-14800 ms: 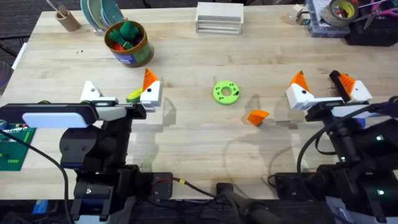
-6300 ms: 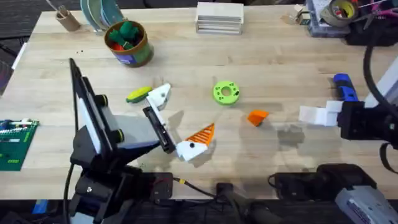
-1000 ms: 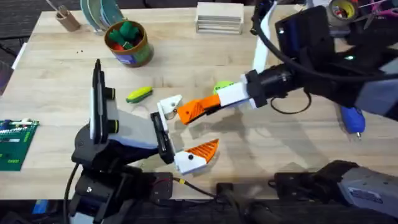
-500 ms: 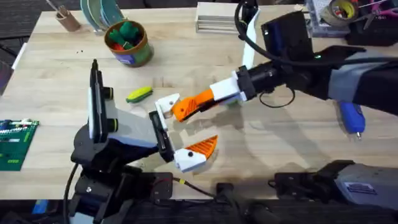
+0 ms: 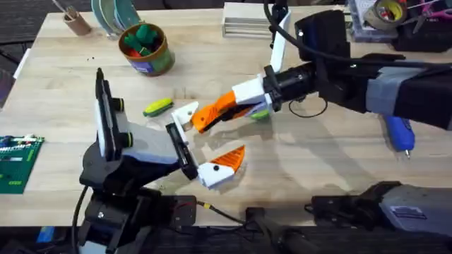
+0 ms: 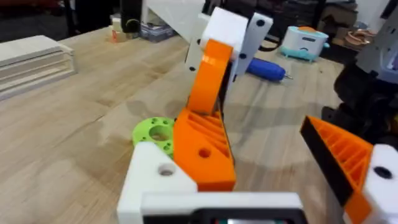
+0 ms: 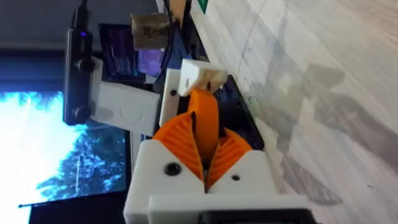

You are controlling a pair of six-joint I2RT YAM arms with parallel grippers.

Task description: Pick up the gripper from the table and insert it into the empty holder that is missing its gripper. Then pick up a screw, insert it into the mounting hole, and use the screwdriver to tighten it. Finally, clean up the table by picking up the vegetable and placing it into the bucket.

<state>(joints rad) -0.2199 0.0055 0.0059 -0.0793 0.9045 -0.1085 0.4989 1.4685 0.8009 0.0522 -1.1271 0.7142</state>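
The right gripper [image 5: 224,109] pinches the orange gripper [image 5: 205,117], pressing it against the white holder [image 5: 185,114] of the left gripper [image 5: 203,144], whose fingers stand spread apart.

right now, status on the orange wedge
Right gripper shut on orange ribbed wedge, seating it against left arm's white holder. Left gripper open. Nothing blocking.

The orange ribbed gripper [image 5: 206,117] is held against the white holder [image 5: 185,115]. The yellow-green vegetable [image 5: 157,107] lies on the bench, the blue screwdriver [image 5: 399,133] far right, the golden bucket [image 5: 146,49] behind.
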